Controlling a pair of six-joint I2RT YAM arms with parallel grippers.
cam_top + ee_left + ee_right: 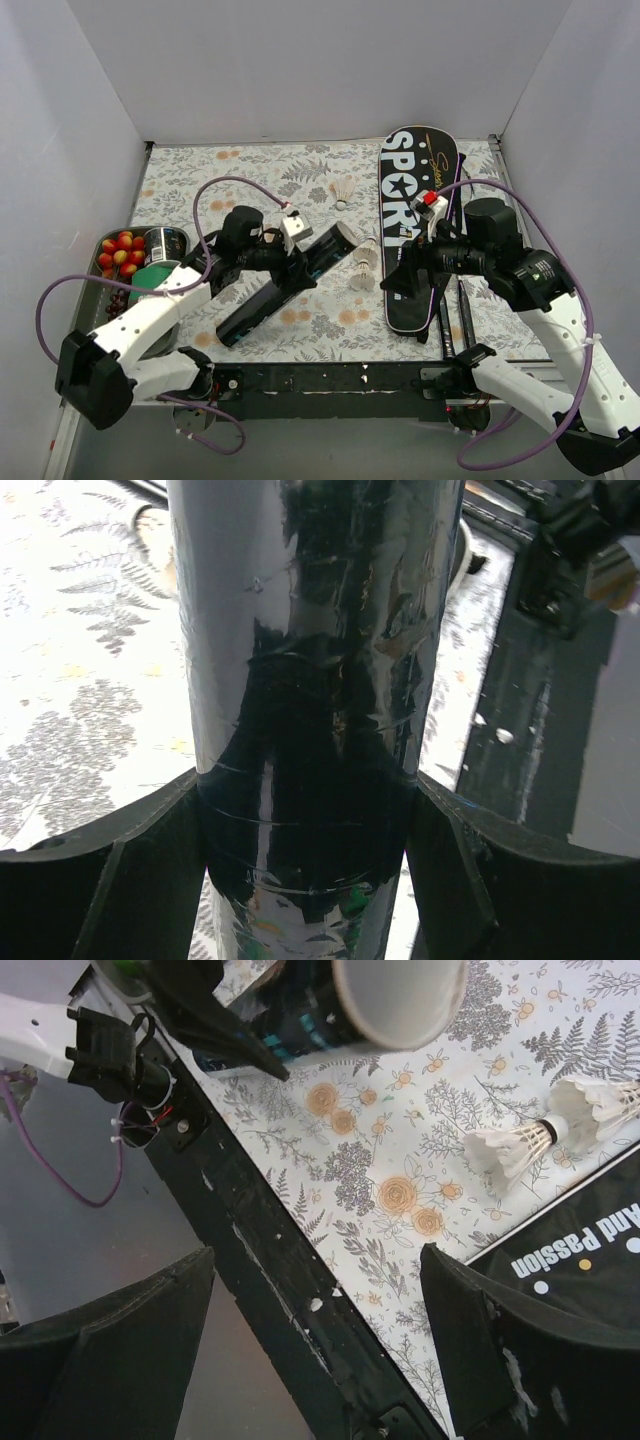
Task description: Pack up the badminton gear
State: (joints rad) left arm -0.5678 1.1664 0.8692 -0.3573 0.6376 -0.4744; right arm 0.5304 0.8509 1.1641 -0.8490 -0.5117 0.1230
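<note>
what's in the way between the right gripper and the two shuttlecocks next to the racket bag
Nothing visible. The right gripper hangs open, and the two shuttlecocks lie on bare floral cloth beside the racket bag; the shuttle tube is off to one side.

"spor", "and passion" on racket bag [405,195]

A grey tray [135,233] on the floral tablecloth [240,170] holds red fruits [120,255], a dark can [165,243] and a green-topped can [152,277].
</note>
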